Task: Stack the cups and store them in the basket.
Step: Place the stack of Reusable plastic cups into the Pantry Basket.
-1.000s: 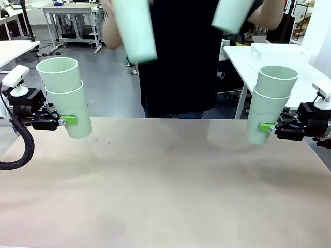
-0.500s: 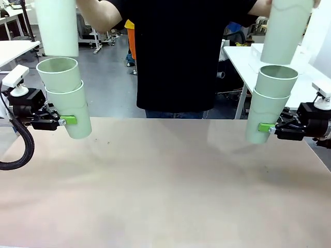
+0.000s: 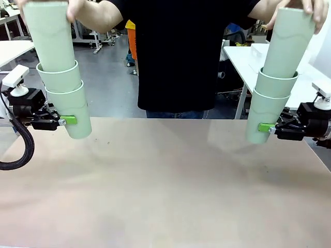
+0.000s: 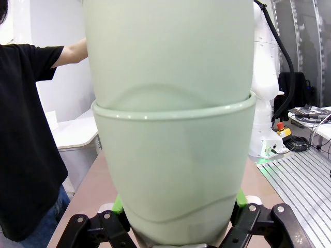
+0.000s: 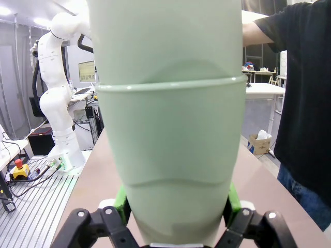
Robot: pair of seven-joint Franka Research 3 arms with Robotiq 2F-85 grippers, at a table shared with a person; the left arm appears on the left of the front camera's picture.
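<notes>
Left gripper: at the left edge of the front view, we see the left gripper [image 3: 71, 121] pinching the lowest cup of the left stack [image 3: 70, 103], a green pad pressed flat on its wall.
Left stack: two nested cups, upright, held above the table [image 3: 165, 186] in the left-middle of the frame.
Left top cup: the left top cup [image 3: 49, 36] stands with its base just inside the stack's mouth, and most of it rises to the upper left corner.
Hand at upper left: the person's hand [image 3: 77, 8] grips that cup near its top.
Right gripper: at the right edge, the right gripper [image 3: 265, 127] clamps the lowest cup of the right stack [image 3: 266, 106].
Right top cup: the right top cup [image 3: 290, 44] sits partly in the stack, its top leaning toward the right of the frame.
Hand at upper right: fingers [image 3: 310, 6] rest on its rim.
Left wrist view: we see cup walls [image 4: 170, 170] between both green pads.
Right wrist view: cup walls [image 5: 173, 165] are likewise squeezed between the pads.
</notes>
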